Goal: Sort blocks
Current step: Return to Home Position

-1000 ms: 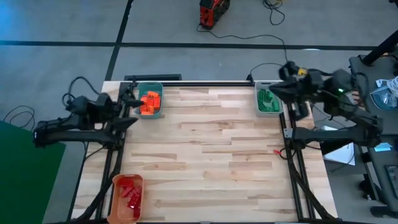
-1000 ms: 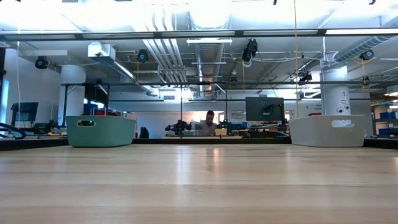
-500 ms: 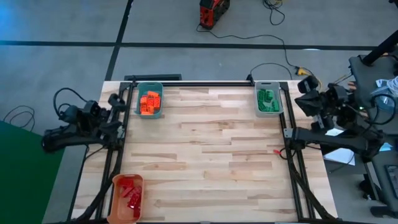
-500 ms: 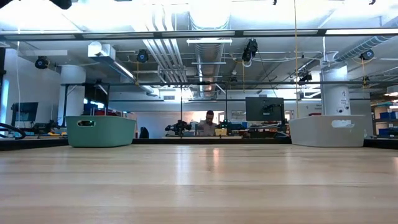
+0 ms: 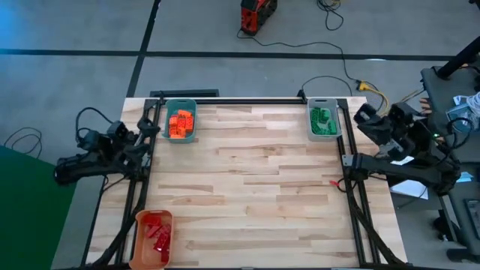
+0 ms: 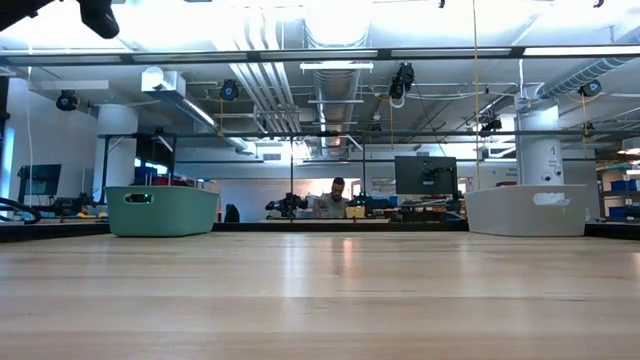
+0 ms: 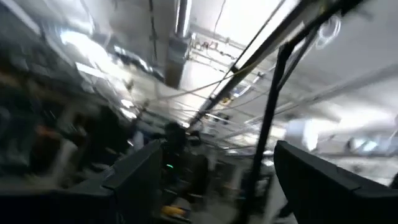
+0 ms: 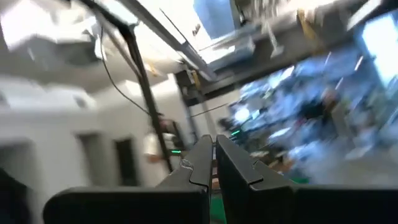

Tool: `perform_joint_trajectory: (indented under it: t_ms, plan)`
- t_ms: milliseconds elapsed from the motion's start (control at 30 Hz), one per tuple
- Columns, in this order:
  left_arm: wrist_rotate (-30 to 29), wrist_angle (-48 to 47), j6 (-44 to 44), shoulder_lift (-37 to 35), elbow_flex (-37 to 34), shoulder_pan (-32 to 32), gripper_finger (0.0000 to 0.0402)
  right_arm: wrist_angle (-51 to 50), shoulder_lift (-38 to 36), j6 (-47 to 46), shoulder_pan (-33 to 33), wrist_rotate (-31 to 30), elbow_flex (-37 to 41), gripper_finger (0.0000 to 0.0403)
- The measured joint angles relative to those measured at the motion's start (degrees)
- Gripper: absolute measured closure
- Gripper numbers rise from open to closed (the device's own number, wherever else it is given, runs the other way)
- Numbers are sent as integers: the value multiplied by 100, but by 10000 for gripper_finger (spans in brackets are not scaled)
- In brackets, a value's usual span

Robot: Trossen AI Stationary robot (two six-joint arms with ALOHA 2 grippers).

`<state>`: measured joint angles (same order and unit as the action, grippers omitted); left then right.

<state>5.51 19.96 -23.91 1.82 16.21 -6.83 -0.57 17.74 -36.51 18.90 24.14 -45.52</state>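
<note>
Seen from table height, the walls of the teal rectangular plastic bin (image 6: 162, 211) on the far left and the grey rectangular plastic bin (image 6: 527, 211) on the far right hide whatever lies inside. A dark arm part (image 6: 100, 15) is cut off by the upper edge. From above, the small red studded plastic bricks (image 5: 159, 234) blur into a heap, too tiny to count. Both wrist views are smeared.

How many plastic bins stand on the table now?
3, by the high view. The teal bin, top left corner, holds orange blocks; the grey bin, top right corner, green blocks; the orange bin, bottom left corner, red blocks. None looks hidden.
</note>
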Motion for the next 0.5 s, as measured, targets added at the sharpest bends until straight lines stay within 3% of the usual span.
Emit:
perform_joint_trajectory:
  t_ms: [67,133,200,333,433,500]
  plan:
    - [-10,7,-543,31,-3,0,119,-140,20,-399,0,26,0,390]
    - [-37,22,-734,71,-13,-2,119,-451,-2,-184,0,-11,7,390]
    - [152,-1,-578,136,-32,-2,119,-813,-14,8,0,10,4,390]
    - [525,205,-48,55,-199,0,119,-919,5,-559,0,-284,7,390]
    - [605,454,179,-90,-481,-1,119,-710,-19,277,0,-128,36,390]
    - [604,814,291,-175,-766,-2,119,-506,-37,829,0,296,85,390]
